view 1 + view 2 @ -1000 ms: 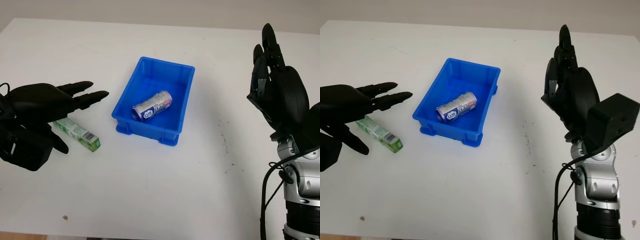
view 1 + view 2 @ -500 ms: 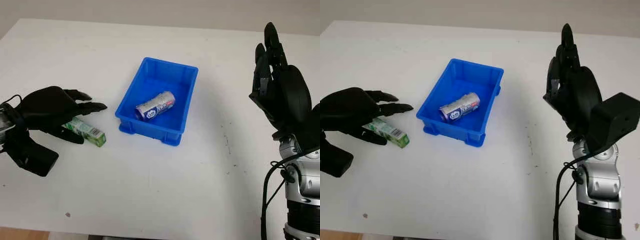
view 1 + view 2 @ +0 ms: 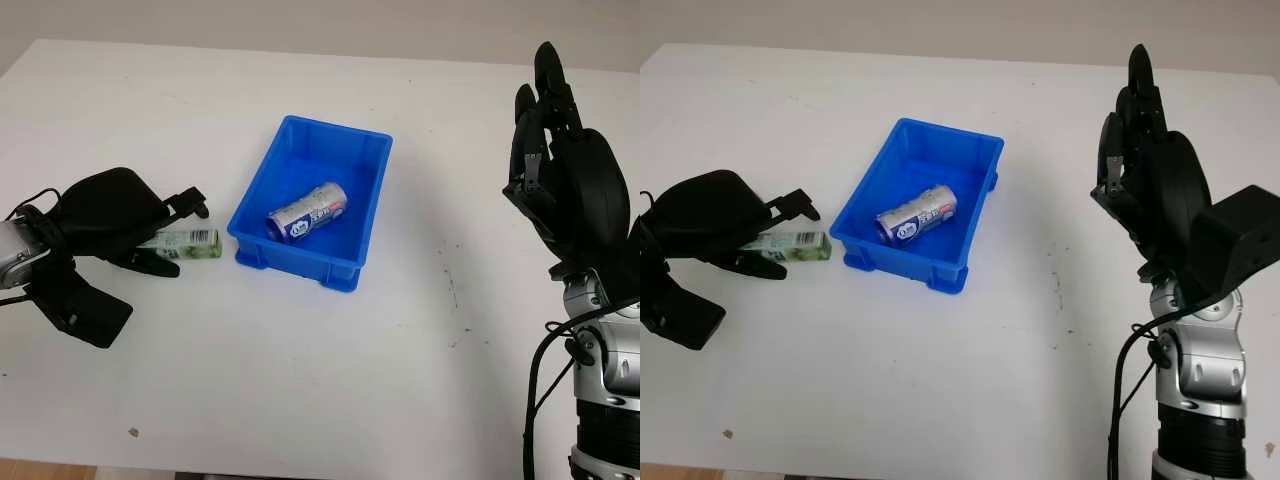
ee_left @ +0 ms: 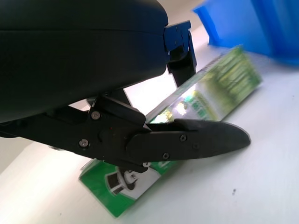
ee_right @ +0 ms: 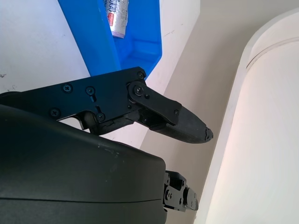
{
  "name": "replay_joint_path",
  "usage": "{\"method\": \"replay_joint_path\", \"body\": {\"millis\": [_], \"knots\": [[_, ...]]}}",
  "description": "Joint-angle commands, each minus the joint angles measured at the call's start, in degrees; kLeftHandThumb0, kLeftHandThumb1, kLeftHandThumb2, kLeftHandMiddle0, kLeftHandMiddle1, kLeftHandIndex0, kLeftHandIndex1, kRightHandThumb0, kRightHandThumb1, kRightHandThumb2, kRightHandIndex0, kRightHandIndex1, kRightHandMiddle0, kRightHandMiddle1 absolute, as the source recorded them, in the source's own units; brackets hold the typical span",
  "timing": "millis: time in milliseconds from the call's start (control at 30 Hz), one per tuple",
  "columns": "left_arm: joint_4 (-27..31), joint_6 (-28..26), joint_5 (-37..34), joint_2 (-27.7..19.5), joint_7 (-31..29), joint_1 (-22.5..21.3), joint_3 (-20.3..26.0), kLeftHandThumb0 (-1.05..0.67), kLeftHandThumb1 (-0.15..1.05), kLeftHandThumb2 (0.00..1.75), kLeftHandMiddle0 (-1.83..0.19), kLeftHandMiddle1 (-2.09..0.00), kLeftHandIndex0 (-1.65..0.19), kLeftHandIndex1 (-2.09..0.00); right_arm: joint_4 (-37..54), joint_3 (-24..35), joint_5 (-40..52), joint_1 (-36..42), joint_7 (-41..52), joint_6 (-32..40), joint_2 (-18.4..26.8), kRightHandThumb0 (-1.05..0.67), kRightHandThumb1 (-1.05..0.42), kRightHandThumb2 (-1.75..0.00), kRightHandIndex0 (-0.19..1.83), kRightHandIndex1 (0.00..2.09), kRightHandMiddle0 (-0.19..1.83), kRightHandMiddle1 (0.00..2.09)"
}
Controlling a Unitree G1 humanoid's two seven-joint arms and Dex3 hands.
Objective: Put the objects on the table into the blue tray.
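A green box lies on the white table just left of the blue tray. My left hand is curled over it, fingers on its far side and thumb on its near side. In the left wrist view the green box sits pinched between them, touching the table. A silver can lies on its side inside the tray. My right hand is held up at the right, well clear of the tray, open and holding nothing. The right wrist view catches the tray and the can.
The table's far edge runs along the top and its near edge along the bottom. A few small dark specks mark the surface right of the tray. Bare table lies in front of the tray.
My left hand dropped onto the green box and closed its fingers around it. The box turned from slanting to lying level, nearer the tray. The right hand stayed put.
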State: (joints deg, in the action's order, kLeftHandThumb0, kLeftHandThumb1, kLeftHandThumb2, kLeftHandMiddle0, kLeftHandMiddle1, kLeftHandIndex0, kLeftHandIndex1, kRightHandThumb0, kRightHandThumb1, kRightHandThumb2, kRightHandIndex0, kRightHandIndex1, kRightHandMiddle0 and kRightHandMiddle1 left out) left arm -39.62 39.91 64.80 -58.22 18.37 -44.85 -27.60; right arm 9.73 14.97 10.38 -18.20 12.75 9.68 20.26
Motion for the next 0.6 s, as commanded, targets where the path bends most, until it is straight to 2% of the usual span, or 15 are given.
{"method": "replay_joint_path", "body": {"millis": [0,133,167,267,433,500,533,567], "knots": [[3.08,-1.17,-2.74,-1.21,-0.76,-0.15,2.76,-0.53,1.05,0.50,-1.05,-2.09,-0.07,-2.09,-0.38,-0.06,-0.32,-0.62,-0.05,-0.90,0.58,-0.55,-1.05,-0.83,-0.19,0.00,-0.19,0.00],[5.08,-1.59,-8.88,-0.74,-3.11,-1.09,6.80,-0.49,1.05,0.43,-0.96,-2.09,-0.03,-2.09,-0.24,-0.19,-0.57,-0.73,-0.45,-0.42,0.45,-0.55,-1.05,-0.82,-0.19,0.00,-0.19,0.00],[5.07,-1.42,-10.00,-0.67,-2.95,-1.78,7.70,-0.48,1.05,0.41,-0.88,-2.09,-0.06,-2.09,-0.26,-0.20,-0.55,-0.79,-0.56,-0.41,0.36,-0.55,-1.05,-0.82,-0.19,0.00,-0.19,0.00],[4.15,-0.45,-11.59,-0.43,-1.19,-6.29,9.63,-0.49,1.05,0.44,-0.78,-2.09,-0.16,-2.09,-0.34,-0.25,-0.38,-0.81,-0.59,-0.40,0.26,-0.54,-1.05,-0.84,-0.19,0.00,-0.19,0.00],[3.84,0.85,-12.04,0.14,-0.38,-11.05,10.45,-0.51,1.05,0.37,-0.88,-2.09,-0.39,-2.09,-1.12,-0.47,-0.39,-0.81,-0.13,-0.99,0.38,-0.55,-1.05,-0.84,-0.19,0.00,-0.19,0.00],[3.68,1.20,-11.45,0.52,-0.49,-13.62,10.16,-0.51,1.05,0.37,-0.84,-2.09,-0.26,-1.97,-1.37,-0.79,-0.63,-0.98,-0.03,-1.06,0.41,-0.55,-1.05,-0.85,-0.19,0.00,-0.19,0.00],[4.16,0.74,-10.59,0.70,-0.28,-14.75,9.99,-0.52,1.05,0.38,-0.83,-2.09,-0.22,-2.03,-1.53,-0.96,-0.88,-1.07,-0.11,-1.29,0.36,-0.55,-1.05,-0.86,-0.19,0.00,-0.19,0.00],[4.77,0.14,-9.88,1.01,-0.24,-15.70,9.95,-0.53,1.05,0.38,-0.87,-2.09,-0.30,-2.07,-1.57,-1.13,-1.13,-1.12,-0.26,-1.38,0.31,-0.54,-1.05,-0.86,-0.19,0.00,-0.19,0.00]]}}
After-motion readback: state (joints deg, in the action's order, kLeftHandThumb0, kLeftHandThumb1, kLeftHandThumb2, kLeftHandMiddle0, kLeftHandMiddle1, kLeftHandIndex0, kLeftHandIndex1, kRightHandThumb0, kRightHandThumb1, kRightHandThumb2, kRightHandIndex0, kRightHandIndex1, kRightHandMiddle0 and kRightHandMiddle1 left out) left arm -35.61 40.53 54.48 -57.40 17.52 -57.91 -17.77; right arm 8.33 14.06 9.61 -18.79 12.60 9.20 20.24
